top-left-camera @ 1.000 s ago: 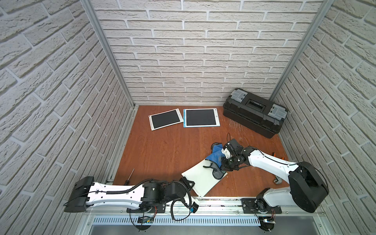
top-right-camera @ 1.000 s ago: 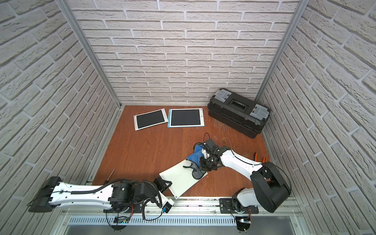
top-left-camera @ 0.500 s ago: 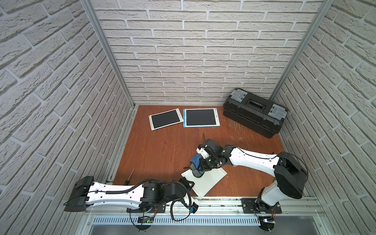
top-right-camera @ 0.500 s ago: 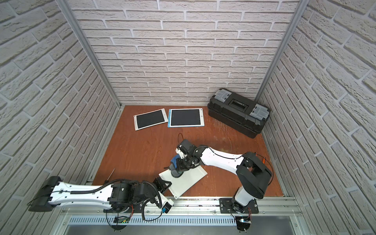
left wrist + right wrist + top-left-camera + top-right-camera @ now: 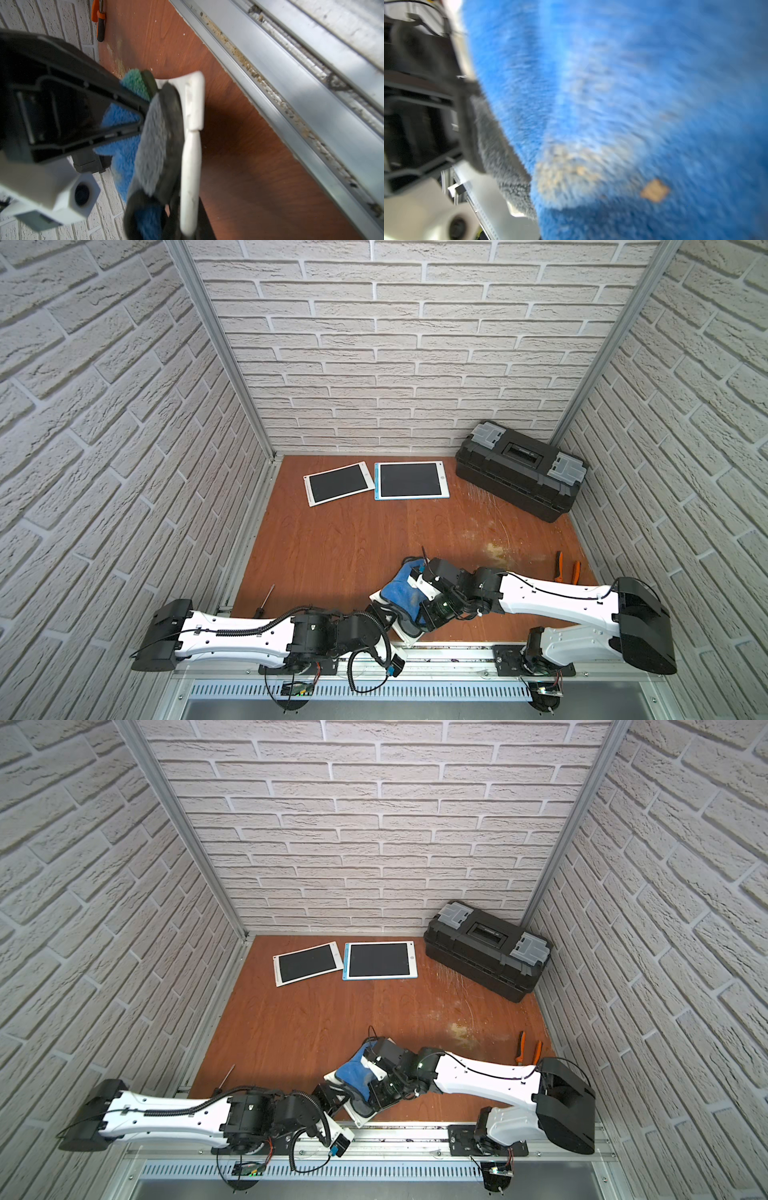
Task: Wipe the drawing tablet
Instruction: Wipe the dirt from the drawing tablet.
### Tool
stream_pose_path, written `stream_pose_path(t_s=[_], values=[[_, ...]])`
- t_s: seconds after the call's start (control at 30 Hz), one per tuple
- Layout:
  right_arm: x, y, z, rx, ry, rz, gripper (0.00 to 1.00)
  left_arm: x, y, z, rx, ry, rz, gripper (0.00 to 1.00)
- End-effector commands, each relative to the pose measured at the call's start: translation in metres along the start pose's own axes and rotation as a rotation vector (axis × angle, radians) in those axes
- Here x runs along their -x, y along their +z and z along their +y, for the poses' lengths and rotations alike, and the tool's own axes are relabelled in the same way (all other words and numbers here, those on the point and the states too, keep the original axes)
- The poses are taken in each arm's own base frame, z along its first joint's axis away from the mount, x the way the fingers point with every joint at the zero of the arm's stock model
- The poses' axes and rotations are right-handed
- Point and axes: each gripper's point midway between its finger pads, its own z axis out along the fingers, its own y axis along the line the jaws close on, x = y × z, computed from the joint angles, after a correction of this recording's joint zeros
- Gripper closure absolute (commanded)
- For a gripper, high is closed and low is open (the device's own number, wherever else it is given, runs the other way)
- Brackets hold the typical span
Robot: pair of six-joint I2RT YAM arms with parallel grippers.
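Nearest the front rail, the white drawing tablet (image 5: 408,640) is held askew above the table (image 5: 332,539), most of its face hidden; only a near corner and a far-left edge show in both top views. The left claw (image 5: 375,612) is clenched on the tablet's left edge, and the left wrist view shows that pale rim (image 5: 192,145) running back toward its fingers. Over the tablet lies the blue cloth (image 5: 398,593), with a grey and black border (image 5: 153,145). The right claw (image 5: 424,614), reaching in from the right, is clamped on the cloth and presses it down, so the tablet sits directly beneath this claw; its wrist view is filled with blurred blue pile (image 5: 612,104). We see a screwdriver (image 5: 266,600) by the left wall and orange-handled pliers (image 5: 565,566) by the right. Farthest back, well apart from both claws, two dark-screened tablets (image 5: 338,488) (image 5: 409,486) lie side by side, with a black toolbox (image 5: 519,475) in the right corner.
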Motion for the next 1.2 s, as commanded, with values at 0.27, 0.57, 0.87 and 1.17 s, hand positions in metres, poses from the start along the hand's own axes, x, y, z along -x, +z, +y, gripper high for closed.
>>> stream_pose_path(t_s=[0.27,0.57,0.87,1.17], values=[[0.028,-0.053,-0.132,-0.251,0.371,-0.199,0.97,0.0,-0.003,0.005,0.013,0.013,0.002,1.0],[0.094,-0.057,-0.078,-0.025,0.31,-0.256,0.97,0.0,-0.003,0.005,0.013,0.011,0.0,1.0],[0.101,-0.02,0.017,0.15,0.109,-0.103,0.98,0.001,-0.004,0.005,0.014,0.007,0.0,1.0],[0.039,-0.025,0.09,0.281,-0.153,0.066,0.97,0.001,-0.003,0.004,0.005,0.004,0.001,1.0]])
